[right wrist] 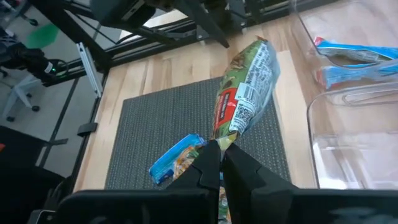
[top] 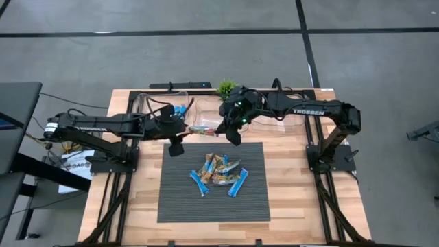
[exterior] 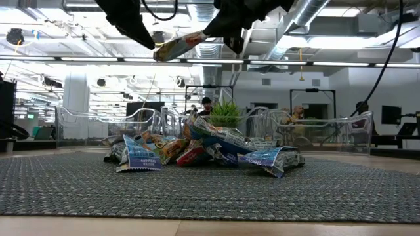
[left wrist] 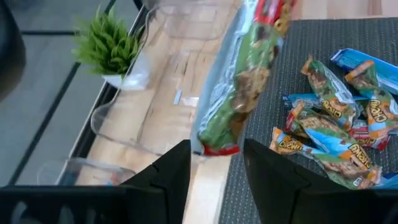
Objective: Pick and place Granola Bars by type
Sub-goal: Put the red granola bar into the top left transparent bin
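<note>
A green-and-red wrapped granola bar (top: 202,128) hangs in the air over the far edge of the dark mat (top: 171,206), with my right gripper (right wrist: 221,149) shut on one end. My left gripper (left wrist: 214,171) is open. Its two fingers stand on either side of the bar's free end (left wrist: 214,143), and I see no touch. A pile of several blue and tan-orange granola bars (top: 219,171) lies on the mat's middle. More blue bars (right wrist: 348,56) lie in a clear bin at the far left. My right gripper pinches the bar's end (right wrist: 225,135) between its two fingertips. The fingers slant down from the table's right, along the bar. The bar sticks out beyond them toward my left gripper, lifted clear of the mat, its free end (exterior: 161,54) a little lower.
Clear plastic bins (top: 278,123) stand along the far edge of the wooden table. A small green potted plant (top: 226,87) sits between them at the back. Black frame rails (top: 103,206) run along the table's left and right sides.
</note>
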Tool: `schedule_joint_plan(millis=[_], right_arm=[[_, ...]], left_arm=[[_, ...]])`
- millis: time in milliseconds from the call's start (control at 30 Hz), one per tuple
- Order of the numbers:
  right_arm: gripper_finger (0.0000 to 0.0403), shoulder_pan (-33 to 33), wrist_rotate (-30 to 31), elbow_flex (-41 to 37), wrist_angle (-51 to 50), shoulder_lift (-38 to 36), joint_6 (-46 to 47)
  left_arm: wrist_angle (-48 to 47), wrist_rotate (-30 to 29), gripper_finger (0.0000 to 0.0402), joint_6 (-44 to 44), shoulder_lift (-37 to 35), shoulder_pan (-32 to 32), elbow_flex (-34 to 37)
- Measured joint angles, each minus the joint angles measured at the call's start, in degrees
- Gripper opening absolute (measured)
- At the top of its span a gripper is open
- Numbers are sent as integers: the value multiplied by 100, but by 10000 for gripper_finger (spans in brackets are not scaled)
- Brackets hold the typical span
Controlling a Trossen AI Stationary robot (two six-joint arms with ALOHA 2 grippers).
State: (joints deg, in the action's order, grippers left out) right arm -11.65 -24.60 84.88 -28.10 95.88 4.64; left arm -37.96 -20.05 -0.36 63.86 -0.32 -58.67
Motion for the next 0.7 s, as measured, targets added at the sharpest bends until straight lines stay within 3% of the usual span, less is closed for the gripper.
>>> schedule_joint_plan(millis=[333,700], right_arm=[[0,-1,-125,0,153,0,-13],[0,1,-225,0,204,1,-9]], left_arm=[[411,464,142,435,412,35,-7],[474,-37,142,751,1039,114,-417]])
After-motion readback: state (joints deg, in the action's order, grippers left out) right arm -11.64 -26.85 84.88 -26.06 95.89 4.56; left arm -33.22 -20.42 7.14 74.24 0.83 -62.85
